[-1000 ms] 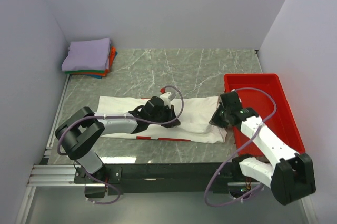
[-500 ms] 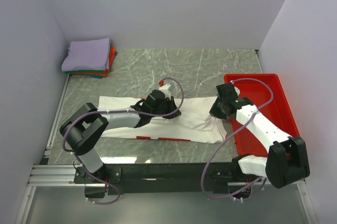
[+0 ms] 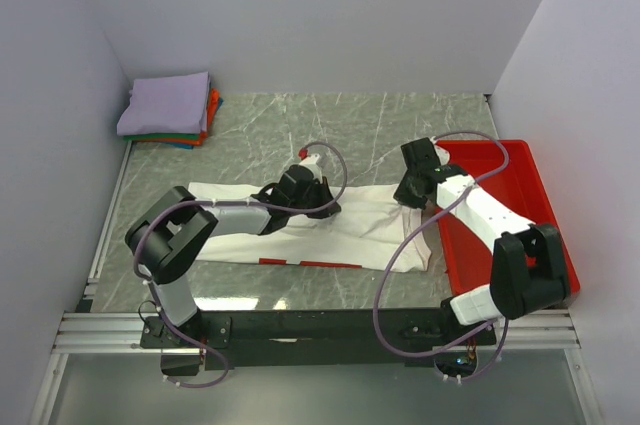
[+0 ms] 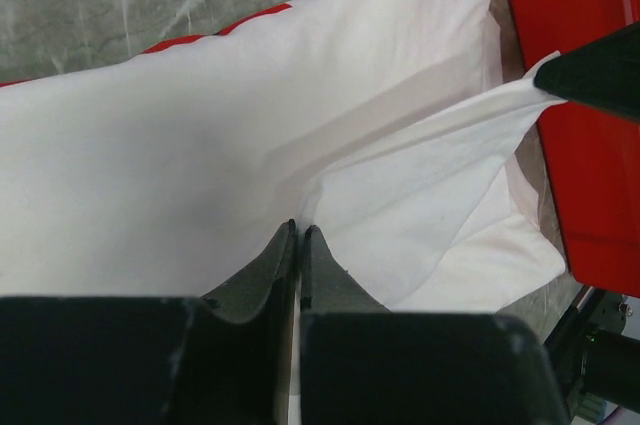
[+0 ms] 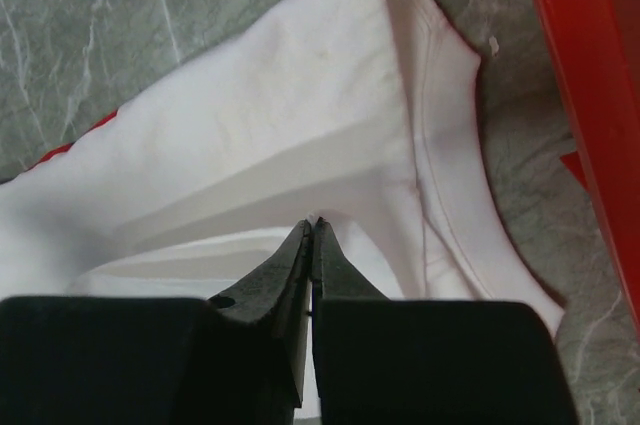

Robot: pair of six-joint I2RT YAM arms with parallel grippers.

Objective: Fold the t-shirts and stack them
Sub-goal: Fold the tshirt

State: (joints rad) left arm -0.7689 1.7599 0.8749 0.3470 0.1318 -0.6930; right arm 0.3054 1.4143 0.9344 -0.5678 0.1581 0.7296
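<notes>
On grey marbled table (image 3: 380, 125), between white walls (image 3: 320, 15), lies a t-shirt (image 3: 370, 230).

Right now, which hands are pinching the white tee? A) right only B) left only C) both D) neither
C: the left hand and the right hand are each shut on a raised fold of the white tee.
</notes>
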